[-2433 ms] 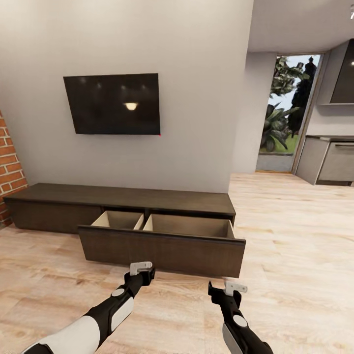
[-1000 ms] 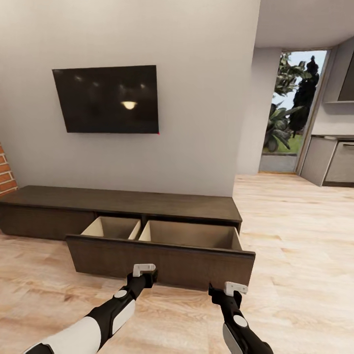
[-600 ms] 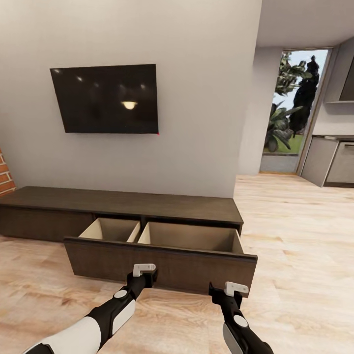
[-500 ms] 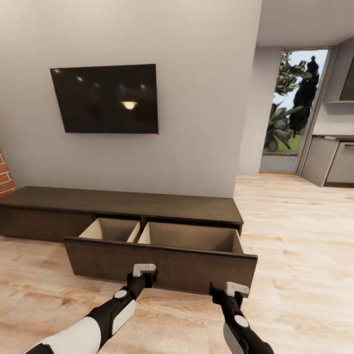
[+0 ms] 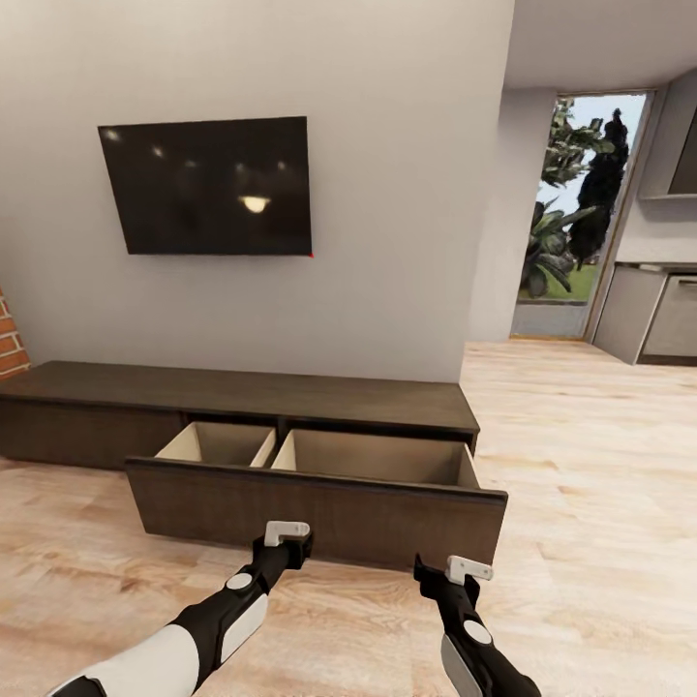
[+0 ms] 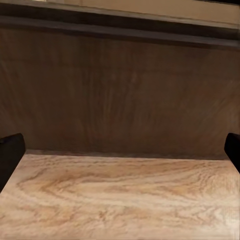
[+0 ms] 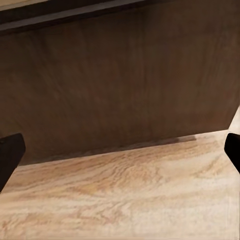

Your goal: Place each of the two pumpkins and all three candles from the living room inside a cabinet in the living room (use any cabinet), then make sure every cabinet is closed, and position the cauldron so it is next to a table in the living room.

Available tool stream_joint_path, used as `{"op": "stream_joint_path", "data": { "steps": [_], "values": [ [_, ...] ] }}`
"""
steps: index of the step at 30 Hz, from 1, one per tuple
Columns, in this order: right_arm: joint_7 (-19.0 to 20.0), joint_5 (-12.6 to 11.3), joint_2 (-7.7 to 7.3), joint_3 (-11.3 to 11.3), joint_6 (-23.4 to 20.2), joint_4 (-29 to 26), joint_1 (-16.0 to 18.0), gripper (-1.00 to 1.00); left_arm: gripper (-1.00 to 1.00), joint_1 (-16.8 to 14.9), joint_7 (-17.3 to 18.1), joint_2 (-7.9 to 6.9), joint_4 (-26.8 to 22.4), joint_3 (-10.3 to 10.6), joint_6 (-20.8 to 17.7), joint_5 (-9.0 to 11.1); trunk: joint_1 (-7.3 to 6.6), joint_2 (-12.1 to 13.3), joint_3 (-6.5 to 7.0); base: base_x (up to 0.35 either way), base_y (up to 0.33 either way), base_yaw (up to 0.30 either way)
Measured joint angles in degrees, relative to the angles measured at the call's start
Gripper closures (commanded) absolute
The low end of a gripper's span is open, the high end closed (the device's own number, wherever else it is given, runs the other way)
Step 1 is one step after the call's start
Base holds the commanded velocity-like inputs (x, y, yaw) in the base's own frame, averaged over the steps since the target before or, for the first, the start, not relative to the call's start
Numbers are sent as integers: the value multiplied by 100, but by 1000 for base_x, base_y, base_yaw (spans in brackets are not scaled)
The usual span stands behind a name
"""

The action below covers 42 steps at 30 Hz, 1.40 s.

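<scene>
Both tools — left tool [image 5: 287, 531], right tool [image 5: 469, 568] — hang spread wide and empty before the long, low, dark brown wooden cabinet [image 5: 232, 392], its drawer [image 5: 319, 499] pulled out at 12 o'clock. Closing seems in hand — next, push that front inward.

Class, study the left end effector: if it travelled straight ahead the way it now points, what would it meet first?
Most likely the dark brown front panel of the open drawer of the cabinet. The left end effector points at it with open jaws; only floor lies between.
</scene>
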<state>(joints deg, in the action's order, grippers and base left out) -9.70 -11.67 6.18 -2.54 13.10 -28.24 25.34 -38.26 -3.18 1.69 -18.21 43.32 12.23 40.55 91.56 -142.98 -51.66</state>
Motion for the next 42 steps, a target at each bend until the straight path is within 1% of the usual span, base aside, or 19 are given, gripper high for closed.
{"op": "stream_joint_path", "data": {
  "steps": [3,5,6,7,8,10,12,20,32,42],
  "values": [
    [0,-4,0,0,0,0,-1,-100,-100,0,4,3,0,17,6,-8,19,-26,-64,0,0,0],
    [0,-5,0,0,0,0,0,-100,-100,0,5,5,0,75,7,-12,24,-28,-108,0,0,0],
    [0,-6,0,2,0,0,1,-100,-100,0,4,7,0,190,7,-9,27,-30,-131,0,0,0],
    [0,-7,0,3,0,0,0,-100,-100,0,3,7,0,263,8,-4,29,-31,-153,0,0,0],
    [0,-8,0,2,0,0,1,-100,-100,0,2,8,0,377,8,3,29,-32,-153,0,0,0],
    [0,-9,0,1,0,0,2,-100,-100,0,0,5,1,478,12,13,29,-32,-153,0,0,0],
    [0,-7,0,0,-4,0,2,-100,-100,0,0,-2,1,530,15,20,29,-32,-153,0,0,0],
    [3,3,0,-13,-9,0,3,-100,-100,0,-5,-2,4,581,17,21,28,-32,-153,27,0,0],
    [5,9,0,-26,-9,0,3,-100,-100,0,-8,0,9,592,17,22,26,-32,-153,272,0,0],
    [1,4,0,-17,-9,0,3,-100,-100,0,-8,0,9,591,18,27,29,-32,-153,55,0,0]
  ]
}}
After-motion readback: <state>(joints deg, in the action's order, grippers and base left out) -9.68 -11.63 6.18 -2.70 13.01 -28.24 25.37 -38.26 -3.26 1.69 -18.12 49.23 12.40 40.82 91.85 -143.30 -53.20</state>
